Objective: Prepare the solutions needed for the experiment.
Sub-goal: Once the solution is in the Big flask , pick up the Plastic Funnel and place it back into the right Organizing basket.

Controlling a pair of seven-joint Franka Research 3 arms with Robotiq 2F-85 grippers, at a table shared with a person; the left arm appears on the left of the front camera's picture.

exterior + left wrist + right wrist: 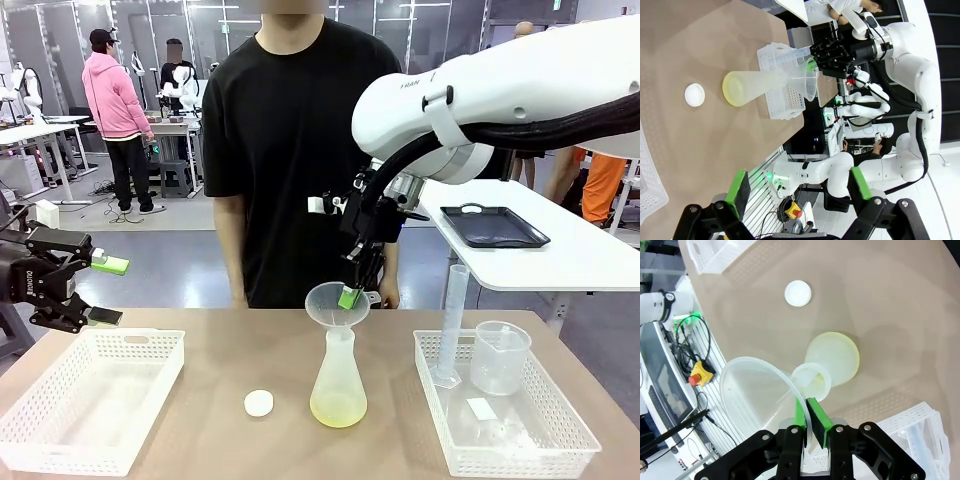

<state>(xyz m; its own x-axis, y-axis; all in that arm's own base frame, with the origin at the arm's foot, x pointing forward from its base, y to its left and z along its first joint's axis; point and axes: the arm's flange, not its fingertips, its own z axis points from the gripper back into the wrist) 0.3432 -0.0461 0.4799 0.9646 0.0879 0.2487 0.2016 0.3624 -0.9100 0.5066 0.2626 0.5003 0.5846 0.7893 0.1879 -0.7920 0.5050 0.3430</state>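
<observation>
Noting right tool [348, 297] pinching rim of funnel [328, 301] at mouth of flask [338, 372], mid-bench [230, 352]. Noting solutions [338, 409] pooled shallow in flask bottom, white cap [259, 402] just beside. Finding left tool [107, 290] spread wide, well apart, near left basket [120, 340].

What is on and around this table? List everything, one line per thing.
table: 1, brown, under everything
left basket: 1, white, table's left end
right basket: 1, white, table's right end
flask: 1, frosted, table's middle
solution: 1, pale yellow-green, flask's bottom
funnel: 1, clear, at flask's mouth
cap: 1, white, left of flask
graduated cylinder: 1, clear, right basket
beaker: 1, clear, right basket
tray: 1, black, white side table
person: 1, black shirt, far side
left gripper: 1, black, open, left edge
right gripper: 1, black, shut on funnel's rim
</observation>
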